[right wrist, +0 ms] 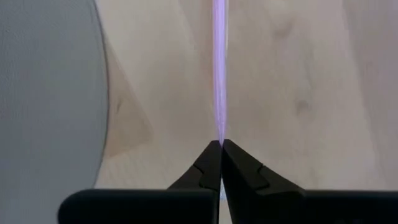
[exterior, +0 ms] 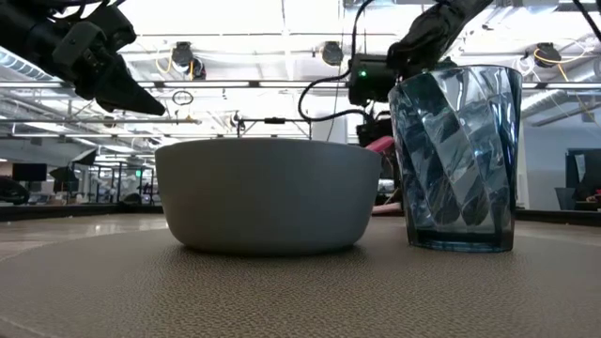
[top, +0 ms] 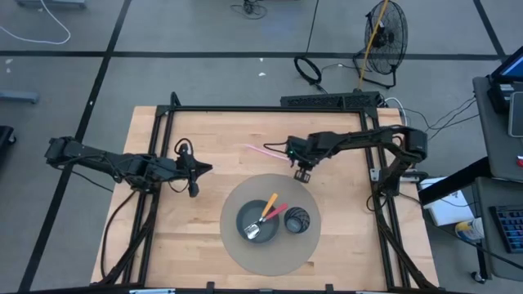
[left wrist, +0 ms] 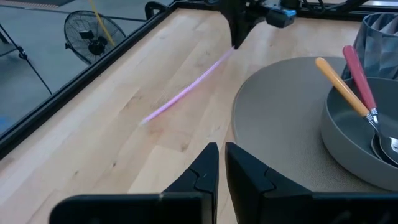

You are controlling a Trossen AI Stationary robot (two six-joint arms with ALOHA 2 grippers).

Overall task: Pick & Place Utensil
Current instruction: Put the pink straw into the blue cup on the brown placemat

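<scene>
Right hand [right wrist: 221,146] pinches the pink straw [right wrist: 219,68] on the counter [right wrist: 298,81]. Left hand [left wrist: 221,163] hovers, nearly closed, empty.

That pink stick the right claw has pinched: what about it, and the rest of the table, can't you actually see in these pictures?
- Pink straw: in the right wrist view its gripped end vanishes between the right gripper fingers; its far end is cut off.
- Low view: the grey bowl and blue cup hide most of the straw and the utensils.
- High view: the spoon heads in the bowl are too small to tell apart.
- Left gripper: hovers over bare wood, holding nothing.
</scene>
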